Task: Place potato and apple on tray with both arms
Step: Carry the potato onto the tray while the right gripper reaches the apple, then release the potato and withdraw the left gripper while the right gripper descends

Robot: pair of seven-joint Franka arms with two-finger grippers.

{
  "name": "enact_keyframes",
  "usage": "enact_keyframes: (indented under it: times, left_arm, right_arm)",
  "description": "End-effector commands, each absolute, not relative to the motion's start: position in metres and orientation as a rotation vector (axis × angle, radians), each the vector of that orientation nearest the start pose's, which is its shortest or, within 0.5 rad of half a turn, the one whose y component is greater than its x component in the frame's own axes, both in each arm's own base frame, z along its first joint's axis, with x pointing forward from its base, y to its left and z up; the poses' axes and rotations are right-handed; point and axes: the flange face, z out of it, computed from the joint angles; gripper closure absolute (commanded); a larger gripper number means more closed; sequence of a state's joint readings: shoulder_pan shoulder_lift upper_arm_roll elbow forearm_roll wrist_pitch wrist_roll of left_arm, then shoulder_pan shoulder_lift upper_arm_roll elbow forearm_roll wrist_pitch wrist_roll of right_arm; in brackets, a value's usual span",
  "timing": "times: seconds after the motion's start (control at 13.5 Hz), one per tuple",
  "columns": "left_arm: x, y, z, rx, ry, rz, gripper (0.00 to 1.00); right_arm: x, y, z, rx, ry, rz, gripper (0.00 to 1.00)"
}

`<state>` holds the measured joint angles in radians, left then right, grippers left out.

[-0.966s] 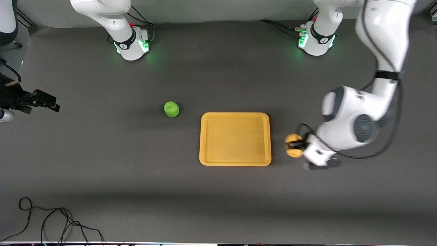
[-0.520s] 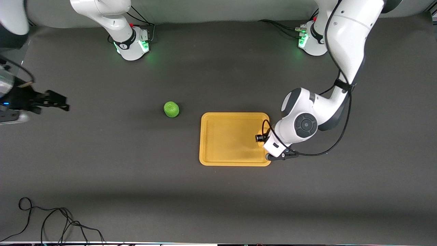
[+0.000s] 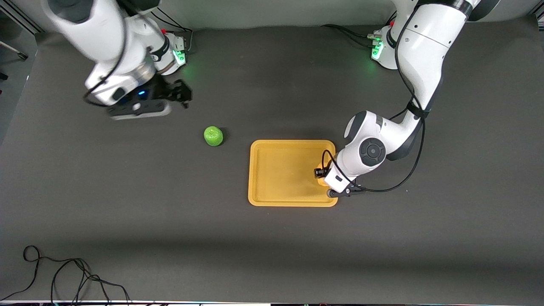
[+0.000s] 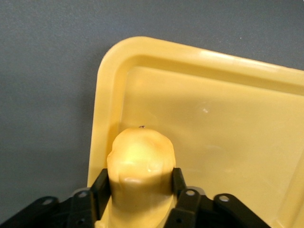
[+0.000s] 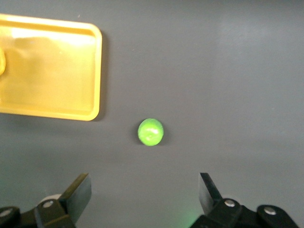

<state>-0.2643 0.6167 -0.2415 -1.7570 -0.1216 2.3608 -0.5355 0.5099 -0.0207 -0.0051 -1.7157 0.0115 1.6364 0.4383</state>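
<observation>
Right arm bent out from its base, wrist turned down; right gripper (image 3: 180,92) up over bare table (image 3: 127,204) near that base, fingers spread wide, holding nothing. Apple (image 3: 213,136) on the table, beside the tray's right-arm end, apart from it. Tray (image 3: 280,199) mid-table. Left arm folded at the elbow, forearm angled down; left gripper (image 3: 319,173) low over the tray's left-arm end, fingers (image 4: 179,178) clamped on the potato (image 4: 140,161).

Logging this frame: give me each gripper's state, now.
Left gripper: shut on the potato, over the tray.
Right gripper: open, empty, above bare table.
</observation>
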Motion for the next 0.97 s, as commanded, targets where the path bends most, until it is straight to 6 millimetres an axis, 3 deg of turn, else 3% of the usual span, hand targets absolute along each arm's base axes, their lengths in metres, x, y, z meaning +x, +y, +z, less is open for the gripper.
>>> enact_keyframes:
  times: [0.0,0.15,0.22,0.3,0.45,0.52,0.67,0.82,0.89]
  left_arm:
    - [0.587,-0.312,0.230,-3.283,-0.228,0.130,0.06]
    - [0.592,-0.300,0.246,-3.274,-0.243,0.125,0.06]
    - [0.594,-0.295,0.268,-3.259,-0.235,0.145,0.07]
    - [0.601,-0.275,0.300,-3.249,-0.250,0.135,0.07]
    - [0.611,-0.219,0.366,-3.241,-0.204,0.101,0.03]
    - [0.611,-0.203,0.380,-3.228,-0.197,0.115,0.01]
    - [0.616,-0.153,0.432,-3.177,-0.202,-0.023,0.00]
    - [0.606,-0.112,0.481,-3.126,-0.004,-0.078,0.00]
    - [0.596,-0.075,0.499,-3.101,0.108,-0.018,0.00]
  right_arm:
    - [0.422,0.250,0.549,-3.129,-0.103,0.013,0.00]
    - [0.392,0.267,0.515,-3.124,-0.134,0.003,0.00]
    - [0.392,0.268,0.496,-3.129,-0.127,0.001,0.00]
    - [0.395,0.266,0.475,-3.122,-0.114,-0.016,0.00]
    - [0.397,0.264,0.425,-3.130,-0.109,-0.016,0.00]
    - [0.397,0.263,0.401,-3.127,-0.107,-0.024,0.00]
    - [0.400,0.255,0.352,-3.123,-0.082,-0.043,0.00]
    - [0.403,0.252,0.310,-3.126,-0.066,-0.042,0.00]
    - [0.401,0.248,0.287,-3.118,-0.059,-0.066,0.00]
